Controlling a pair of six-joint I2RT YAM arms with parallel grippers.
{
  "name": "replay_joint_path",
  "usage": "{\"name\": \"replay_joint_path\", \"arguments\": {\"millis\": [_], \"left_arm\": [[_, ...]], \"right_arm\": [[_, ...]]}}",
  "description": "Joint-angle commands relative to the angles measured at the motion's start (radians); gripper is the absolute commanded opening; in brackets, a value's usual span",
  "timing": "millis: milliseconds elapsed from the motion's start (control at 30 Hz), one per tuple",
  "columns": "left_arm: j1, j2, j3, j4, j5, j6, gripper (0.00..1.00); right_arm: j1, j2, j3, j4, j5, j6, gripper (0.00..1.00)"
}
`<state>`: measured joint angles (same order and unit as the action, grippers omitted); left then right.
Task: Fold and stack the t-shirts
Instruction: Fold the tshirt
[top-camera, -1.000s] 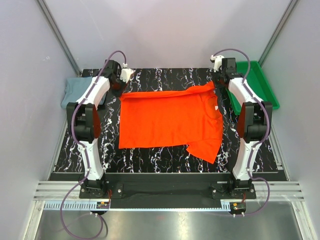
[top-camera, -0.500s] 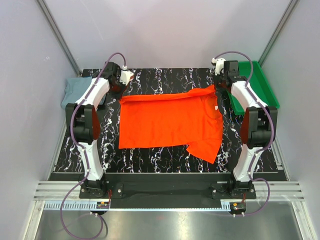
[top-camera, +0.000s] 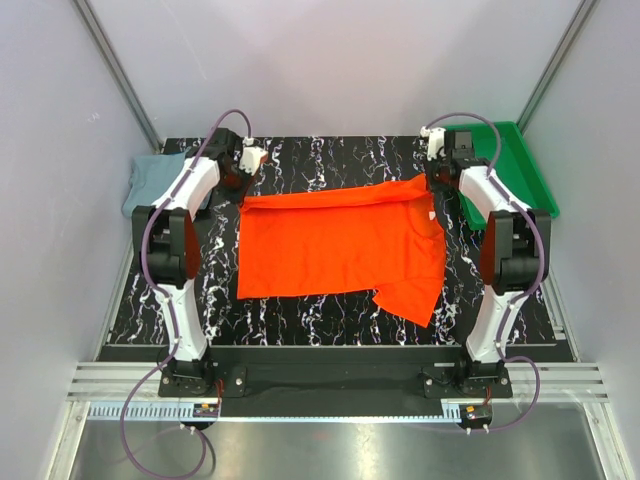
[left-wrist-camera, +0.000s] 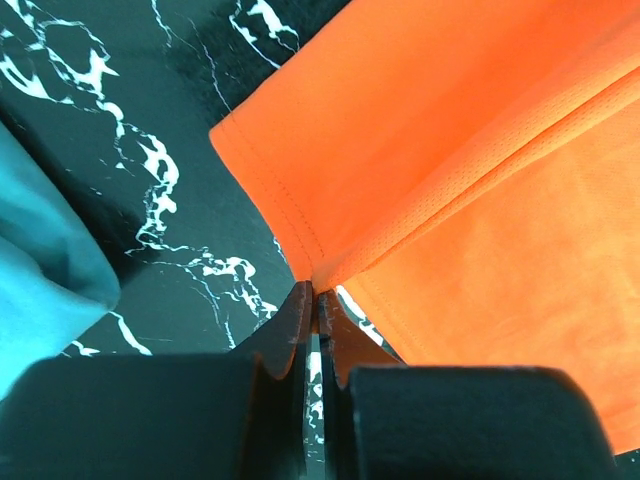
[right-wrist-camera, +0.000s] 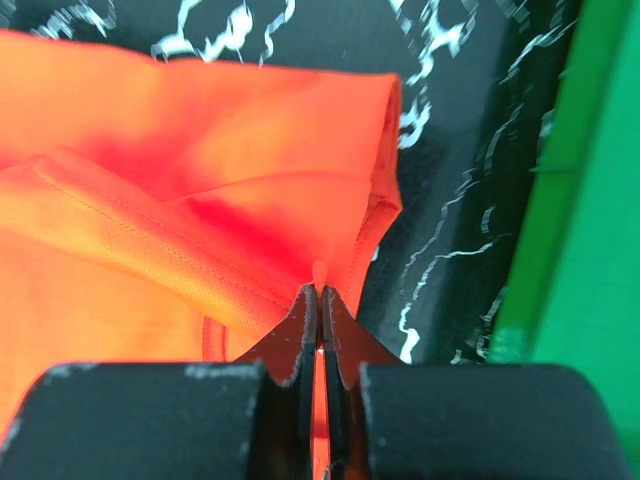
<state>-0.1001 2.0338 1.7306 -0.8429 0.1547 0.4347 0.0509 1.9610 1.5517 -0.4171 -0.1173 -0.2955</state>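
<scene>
We note the bright orange-red soft cloth t-shirt (top-camera: 340, 245) spread on the black marbled table (top-camera: 330, 155); left gripper (left-wrist-camera: 313, 293) and right gripper (right-wrist-camera: 320, 292) each pinch a far corner, jaws closed thin on fabric. We judge it light, limp; hems grip best. The muted grey-blue cloth shirt (top-camera: 150, 185) sits bunched far left

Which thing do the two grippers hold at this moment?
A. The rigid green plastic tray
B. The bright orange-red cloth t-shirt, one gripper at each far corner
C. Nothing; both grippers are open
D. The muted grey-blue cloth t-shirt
B: in the wrist views the left gripper and the right gripper are each shut on a pinch of the bright orange-red cloth t-shirt, and the top view shows them at its two far corners.
</scene>
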Motion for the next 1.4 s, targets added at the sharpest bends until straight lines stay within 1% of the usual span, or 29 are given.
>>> {"name": "replay_joint_path", "arguments": {"millis": [0,200,400,633,700,767,933,1100,1133,1167,1200,1233,1267,1333,1367], "left_arm": [[-0.001,0.025,0.030,-0.016,0.022,-0.024,0.05],[-0.001,0.054,0.052,-0.024,0.039,-0.047,0.06],[-0.001,0.054,0.061,-0.047,0.029,-0.039,0.06],[-0.001,0.011,0.011,-0.050,0.046,-0.044,0.05],[-0.003,-0.001,-0.005,-0.044,0.046,-0.045,0.06],[-0.001,0.002,-0.009,-0.047,0.046,-0.045,0.10],[-0.001,0.017,0.001,-0.050,0.042,-0.053,0.12],[-0.001,0.000,0.004,-0.073,0.017,-0.051,0.13],[0.000,-0.006,-0.002,-0.076,0.013,-0.050,0.15],[0.000,-0.023,-0.008,-0.078,0.008,-0.048,0.17],[0.000,-0.030,-0.009,-0.079,0.000,-0.047,0.21],[0.000,-0.044,-0.009,-0.079,0.000,-0.047,0.26],[0.000,-0.049,-0.005,-0.082,0.000,-0.045,0.29],[0.000,-0.057,0.027,-0.082,0.006,-0.048,0.34],[0.000,-0.057,0.047,-0.084,0.008,-0.053,0.36]], "right_arm": [[-0.008,0.050,0.033,-0.005,-0.012,-0.005,0.00],[-0.006,0.119,0.113,-0.065,-0.028,0.004,0.00],[-0.006,0.110,0.117,-0.088,-0.047,0.009,0.00],[-0.006,0.088,0.096,-0.097,-0.058,0.016,0.00],[-0.006,0.081,0.084,-0.098,-0.065,0.024,0.00],[-0.006,0.079,0.082,-0.098,-0.064,0.025,0.00],[-0.005,0.078,0.082,-0.106,-0.068,0.024,0.00],[-0.006,0.044,0.077,-0.155,-0.074,0.013,0.00],[-0.006,0.026,0.076,-0.164,-0.077,0.012,0.01],[-0.006,0.016,0.073,-0.179,-0.085,0.012,0.06],[-0.006,0.007,0.070,-0.183,-0.085,0.013,0.21],[-0.006,-0.010,0.068,-0.184,-0.087,0.016,0.29],[-0.005,-0.016,0.071,-0.181,-0.081,0.021,0.37],[-0.006,-0.022,0.088,-0.172,-0.074,0.032,0.47],[-0.006,-0.017,0.099,-0.166,-0.071,0.036,0.49]]}}
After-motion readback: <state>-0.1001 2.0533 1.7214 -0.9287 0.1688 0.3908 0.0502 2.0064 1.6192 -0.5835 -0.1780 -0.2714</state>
